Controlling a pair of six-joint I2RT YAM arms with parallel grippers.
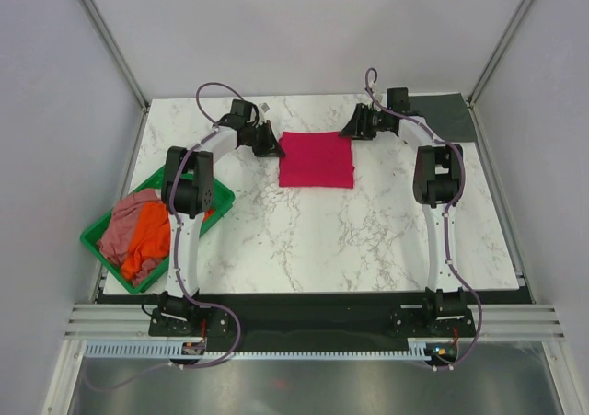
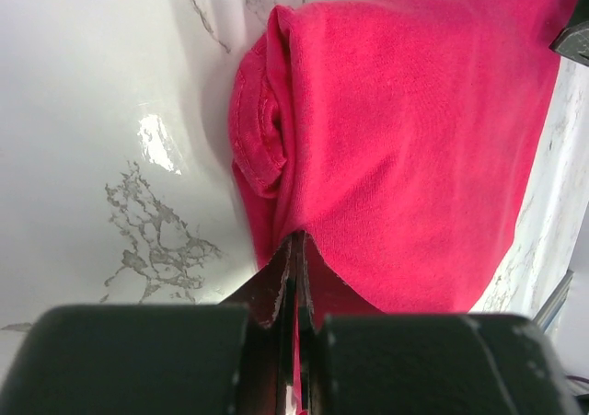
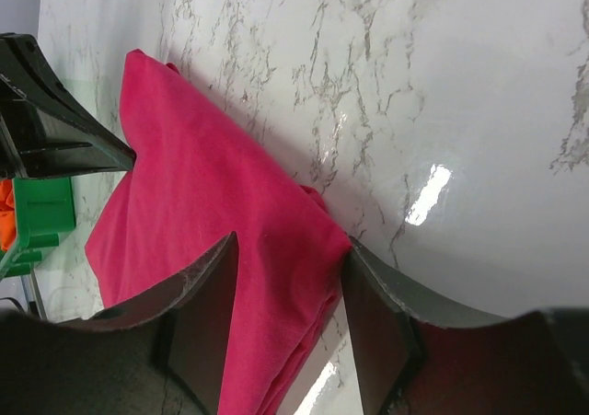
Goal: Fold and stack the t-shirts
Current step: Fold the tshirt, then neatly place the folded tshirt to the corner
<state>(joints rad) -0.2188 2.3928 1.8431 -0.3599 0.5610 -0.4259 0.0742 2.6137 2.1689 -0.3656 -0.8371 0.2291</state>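
The crimson-red t-shirt (image 1: 317, 159) lies folded into a rectangle at the far middle of the table. My left gripper (image 1: 273, 148) is at its left edge, shut on the cloth edge, as the left wrist view (image 2: 299, 240) shows. My right gripper (image 1: 348, 130) is at the far right corner, open, its fingers (image 3: 198, 291) straddling the shirt's corner (image 3: 276, 249). The dusty pink t-shirt (image 1: 129, 222) and the orange t-shirt (image 1: 147, 242) lie crumpled in the green tray. The dark grey t-shirt (image 1: 451, 116) lies flat at the far right corner.
The green plastic tray (image 1: 103, 256) stands at the table's left edge, beside the left arm. White walls and metal posts close in the table on three sides. The arm bases sit on a rail at the near edge.
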